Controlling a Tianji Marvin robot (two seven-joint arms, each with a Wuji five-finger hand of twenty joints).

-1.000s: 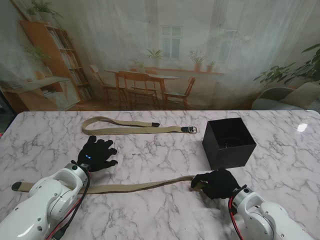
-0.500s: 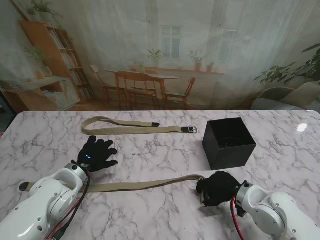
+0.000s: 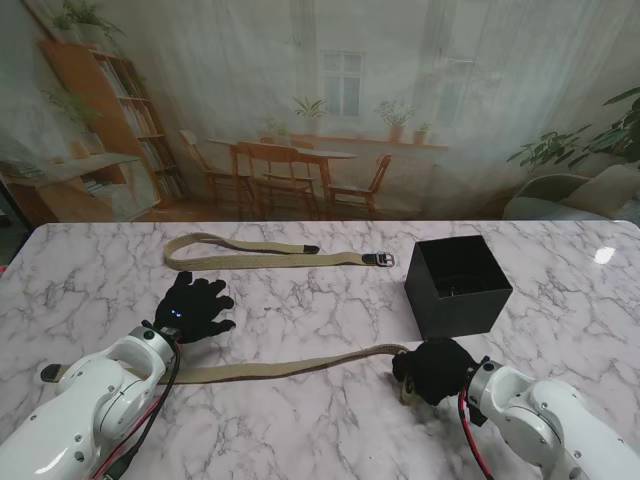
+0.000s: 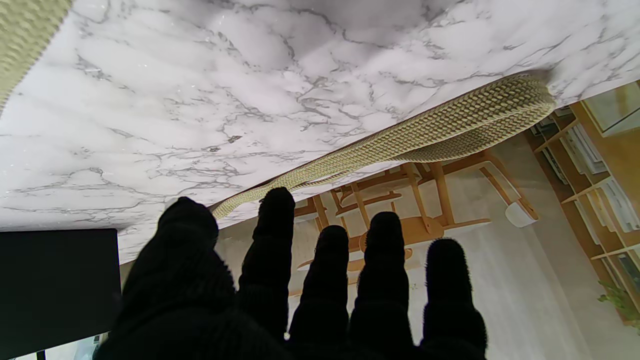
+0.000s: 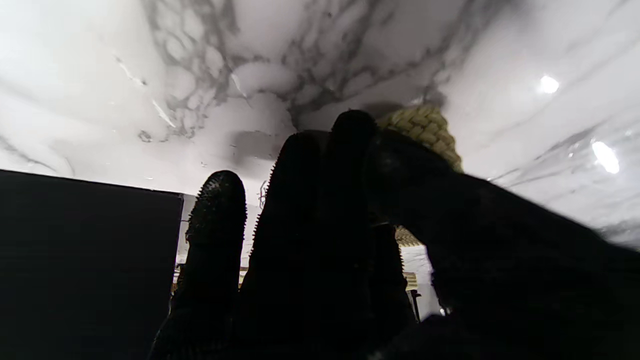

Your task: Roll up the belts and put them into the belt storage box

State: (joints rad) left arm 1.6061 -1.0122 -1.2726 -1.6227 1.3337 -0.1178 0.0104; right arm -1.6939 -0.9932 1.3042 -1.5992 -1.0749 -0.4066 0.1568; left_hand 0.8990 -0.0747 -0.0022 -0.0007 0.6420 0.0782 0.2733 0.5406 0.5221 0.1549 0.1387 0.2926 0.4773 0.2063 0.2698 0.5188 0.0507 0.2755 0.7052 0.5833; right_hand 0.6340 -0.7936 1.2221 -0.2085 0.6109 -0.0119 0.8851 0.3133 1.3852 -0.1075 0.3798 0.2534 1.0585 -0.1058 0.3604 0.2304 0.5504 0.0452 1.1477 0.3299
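Belts are lying on the table (image 3: pixel 300 300): far belt (image 3: pixel 270 252) left of the box (image 3: pixel 457 288); near belt (image 3: pixel 280 370), right hand (image 3: pixel 435 370) clamping its end; left hand (image 3: pixel 192 308) above the table, fingers spread. No writing is showing.

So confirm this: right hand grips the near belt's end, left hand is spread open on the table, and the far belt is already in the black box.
Wrong on the far belt: the stand view shows it lying on the table, left of the black box. The left hand is spread open above the table, not on it. The rest holds.
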